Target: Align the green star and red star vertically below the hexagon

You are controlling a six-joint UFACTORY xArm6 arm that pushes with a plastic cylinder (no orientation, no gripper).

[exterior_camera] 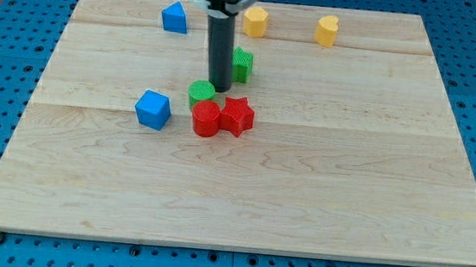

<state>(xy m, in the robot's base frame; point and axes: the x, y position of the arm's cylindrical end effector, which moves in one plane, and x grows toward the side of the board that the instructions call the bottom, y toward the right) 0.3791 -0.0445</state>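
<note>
My tip (221, 88) rests on the board just left of the green star (240, 65) and just right of the green cylinder (201, 92). The rod hides the star's left side. The red star (238, 116) lies below the tip and touches the red cylinder (206, 119) on its left. The yellow hexagon (255, 21) sits near the view's top, above the green star.
A second yellow block (326, 30) lies at the top right. A blue triangular block (174, 17) lies at the top left. A blue cube (153, 109) sits left of the red cylinder. The wooden board (344, 203) has blue pegboard around it.
</note>
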